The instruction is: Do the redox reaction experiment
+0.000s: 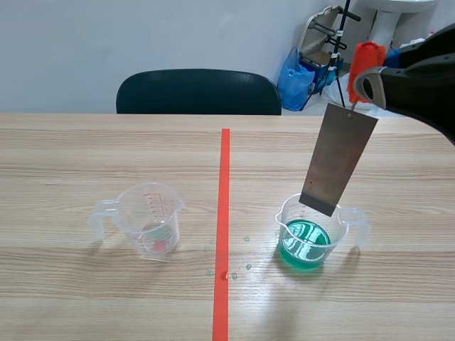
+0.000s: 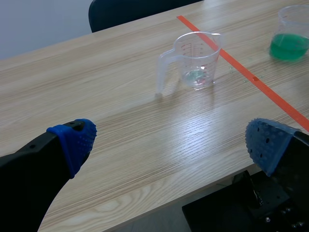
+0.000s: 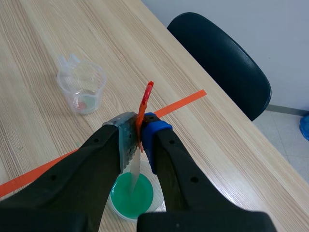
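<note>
The flat grey metal plate (image 1: 338,160) hung tilted from an orange-red plastic tab (image 1: 367,57). Its lower edge was level with the rim of the clear plastic beaker of green liquid (image 1: 311,238); whether it touched the liquid could not be told. The right gripper (image 3: 140,135) was clamped on that tab, probably so the fingers stayed clear of the liquid while the plate dangled straight over the beaker mouth. The step in hand looked like dipping the metal.

A few droplets (image 1: 234,273) lay by the orange-red tape line (image 1: 224,213). Across it stood a second clear measuring beaker (image 1: 146,217), nearly empty, its handle turned away from the line.

The left gripper (image 2: 171,140) waited well back near the edge of the wooden table (image 2: 145,140). Its blue pads (image 2: 77,140) were spread wide apart and holding nothing, out of the working arm's way.
</note>
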